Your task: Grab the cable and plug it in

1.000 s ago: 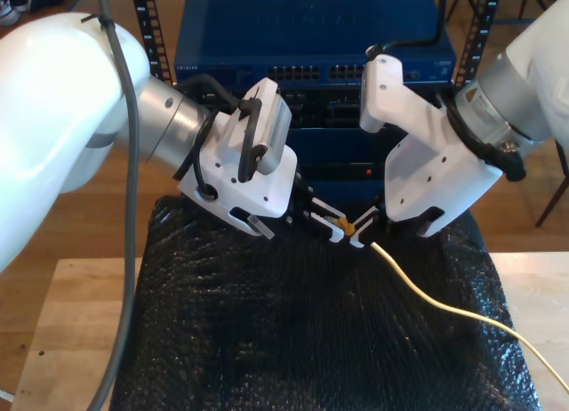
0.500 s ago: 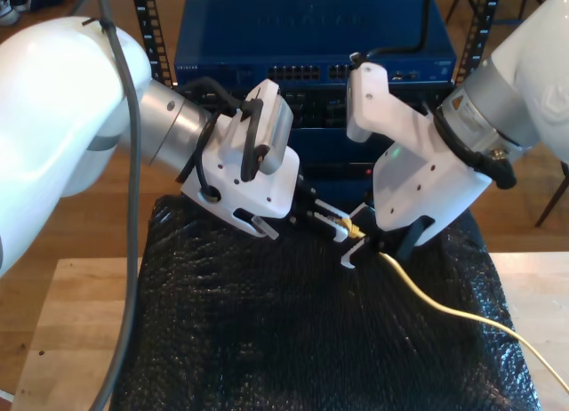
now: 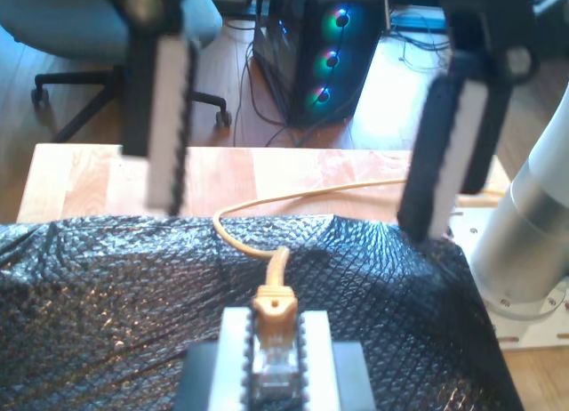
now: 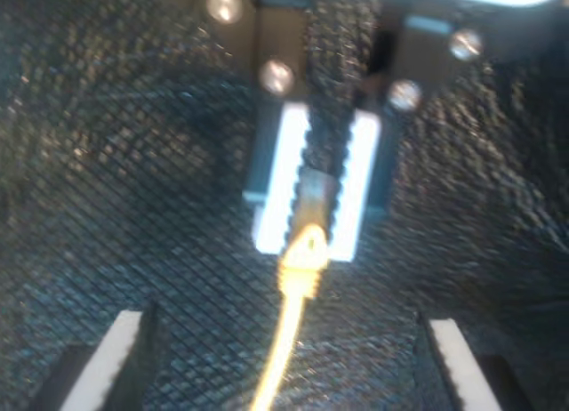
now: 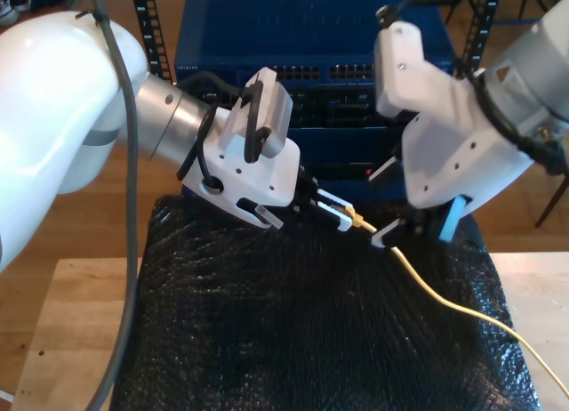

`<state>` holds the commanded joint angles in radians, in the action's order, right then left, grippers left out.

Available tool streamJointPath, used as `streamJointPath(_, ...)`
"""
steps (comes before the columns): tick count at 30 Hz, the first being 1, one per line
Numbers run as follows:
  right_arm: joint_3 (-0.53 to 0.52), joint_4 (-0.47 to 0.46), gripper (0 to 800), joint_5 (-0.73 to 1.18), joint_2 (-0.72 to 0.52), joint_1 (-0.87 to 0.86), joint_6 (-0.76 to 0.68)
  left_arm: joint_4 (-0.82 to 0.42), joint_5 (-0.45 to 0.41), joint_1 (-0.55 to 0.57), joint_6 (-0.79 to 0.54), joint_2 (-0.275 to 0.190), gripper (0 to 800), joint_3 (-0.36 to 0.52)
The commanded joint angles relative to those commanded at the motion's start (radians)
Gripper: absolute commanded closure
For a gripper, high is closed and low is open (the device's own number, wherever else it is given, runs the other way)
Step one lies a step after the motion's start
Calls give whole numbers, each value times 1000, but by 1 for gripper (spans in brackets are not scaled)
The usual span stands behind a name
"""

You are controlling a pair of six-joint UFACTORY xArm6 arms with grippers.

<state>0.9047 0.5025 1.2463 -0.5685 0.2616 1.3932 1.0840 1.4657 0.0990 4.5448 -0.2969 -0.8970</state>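
My first gripper [image 5: 342, 217] is clamped on the plug of the cable [image 5: 444, 300], above the black mat [image 5: 267, 322]. The cable trails across the mat toward the exterior view's lower right. My second gripper [image 5: 416, 229] stands open astride it.

One yellow cable [image 5: 444, 300], two grippers, one black bubble-wrap sheet [image 5: 267, 340], and seemingly one blue network switch [image 5: 302, 37].
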Motion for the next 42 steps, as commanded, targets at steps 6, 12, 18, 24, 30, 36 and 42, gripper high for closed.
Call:
streamJointPath(6,15,2,80,-3,-31,0,29,46,21,-18,43,17,797,0)
streamJointPath(12,28,0,1,-3,-57,0,98,68,44,-37,83,31,797,0)
streamJointPath(18,26,-2,1,-11,-63,-17,138,71,44,-37,89,32,797,6)
streamJointPath(24,21,2,1,-5,-61,-78,227,71,44,-37,91,41,797,6)
streamJointPath(30,26,6,2,-2,-63,-80,233,72,46,-43,91,41,797,5)
streamJointPath(36,32,8,2,-5,-84,-83,233,115,103,-49,91,43,794,-2)
streamJointPath(42,37,5,49,-5,-124,-84,235,150,176,-61,95,71,792,-3)
